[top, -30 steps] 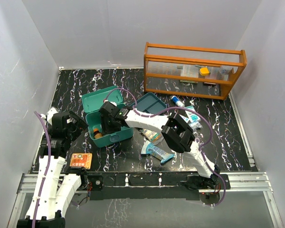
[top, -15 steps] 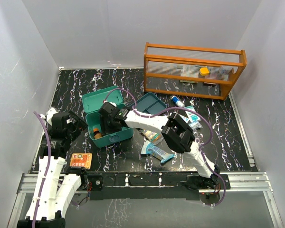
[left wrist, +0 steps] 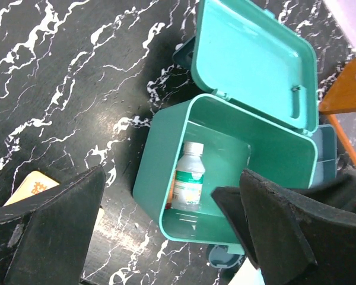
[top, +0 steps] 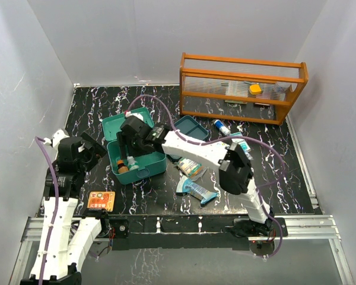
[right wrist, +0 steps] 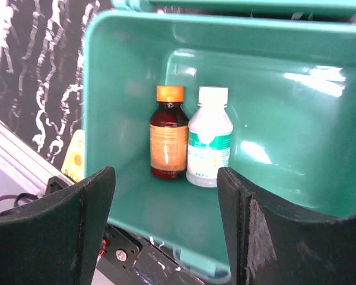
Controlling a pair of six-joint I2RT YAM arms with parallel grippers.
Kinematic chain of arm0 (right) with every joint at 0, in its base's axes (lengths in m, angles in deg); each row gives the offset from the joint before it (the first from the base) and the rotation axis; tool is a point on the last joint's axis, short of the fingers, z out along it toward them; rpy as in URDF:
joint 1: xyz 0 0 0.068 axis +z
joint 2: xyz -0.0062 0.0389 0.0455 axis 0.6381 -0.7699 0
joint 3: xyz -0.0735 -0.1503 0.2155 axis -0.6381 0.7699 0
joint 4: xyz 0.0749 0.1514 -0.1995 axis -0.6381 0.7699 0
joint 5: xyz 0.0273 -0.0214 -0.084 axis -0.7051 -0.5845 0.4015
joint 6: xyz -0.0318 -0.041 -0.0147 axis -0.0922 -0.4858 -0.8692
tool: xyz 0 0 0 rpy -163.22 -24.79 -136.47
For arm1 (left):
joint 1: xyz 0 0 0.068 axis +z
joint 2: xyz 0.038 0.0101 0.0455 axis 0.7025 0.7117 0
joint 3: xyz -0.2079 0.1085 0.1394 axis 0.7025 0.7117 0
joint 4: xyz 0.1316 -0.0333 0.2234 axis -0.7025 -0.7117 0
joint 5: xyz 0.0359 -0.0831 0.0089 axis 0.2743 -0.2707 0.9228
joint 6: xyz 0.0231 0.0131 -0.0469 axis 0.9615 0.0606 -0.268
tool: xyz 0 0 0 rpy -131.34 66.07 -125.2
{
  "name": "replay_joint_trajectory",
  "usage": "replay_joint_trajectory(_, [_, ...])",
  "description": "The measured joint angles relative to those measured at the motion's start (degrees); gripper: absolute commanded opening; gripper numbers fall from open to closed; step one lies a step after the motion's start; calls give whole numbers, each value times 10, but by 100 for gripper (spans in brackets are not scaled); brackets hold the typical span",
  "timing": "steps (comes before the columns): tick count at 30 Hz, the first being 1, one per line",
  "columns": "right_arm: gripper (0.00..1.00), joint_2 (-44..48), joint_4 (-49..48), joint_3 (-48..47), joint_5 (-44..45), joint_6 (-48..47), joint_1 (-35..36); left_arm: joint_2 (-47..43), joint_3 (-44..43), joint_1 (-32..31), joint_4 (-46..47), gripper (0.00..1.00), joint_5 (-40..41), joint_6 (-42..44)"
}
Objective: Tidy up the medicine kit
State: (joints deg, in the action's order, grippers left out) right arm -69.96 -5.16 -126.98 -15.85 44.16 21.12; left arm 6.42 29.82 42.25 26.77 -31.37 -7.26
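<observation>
The medicine kit [top: 147, 170] is a teal box standing with its lid [top: 115, 126] flipped back. Inside, an amber bottle with an orange cap [right wrist: 168, 133] and a white bottle with a green label [right wrist: 209, 140] lie side by side. My right gripper [right wrist: 166, 234] hangs open just above the box interior [right wrist: 107, 89], with nothing between its fingers. The left gripper [left wrist: 166, 237] is open and empty at the box's left side [left wrist: 149, 175], looking in at the white bottle [left wrist: 188, 178]. The teal insert tray [top: 191, 127] lies right of the box, partly under the right arm.
An orange slatted rack [top: 240, 86] stands at the back right. An orange card [top: 101, 200] lies near the front left. Tubes and packets [top: 196, 189] lie right of the box, with a blue-capped bottle [top: 221, 126] and a sachet [top: 241, 148] farther right.
My right gripper has opened wider and risen back toward the lid, leaving the white bottle lying beside the amber one. The left arm has risen slightly.
</observation>
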Motion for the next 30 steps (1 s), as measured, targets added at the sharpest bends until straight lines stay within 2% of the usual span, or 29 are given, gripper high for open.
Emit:
replay_joint_trajectory(4, [68, 78, -11, 32, 33, -30, -2, -3, -20, 0, 14, 95, -26, 19])
replay_joint_trajectory(8, [67, 192, -25, 116, 92, -48, -4, -9, -31, 0, 54, 96, -91, 59])
replay_joint_trajectory(13, [67, 361, -37, 304, 179, -31, -5, -9, -48, 0, 97, 96, -191, 94])
replay_joint_trajectory(17, [67, 456, -12, 421, 219, 3, -9, -4, -49, -1, 135, 96, -271, 105])
replay_joint_trajectory(18, [66, 473, -3, 445, 223, 11, -9, -1, -49, -3, 143, 96, -288, 107])
replay_joint_trajectory(23, [45, 532, 17, 556, 209, 49, -9, 18, -54, -15, 162, 96, -338, 109])
replay_joint_trajectory(30, [35, 552, 19, 678, 127, 87, -9, 27, -57, -16, 175, 96, -356, 100])
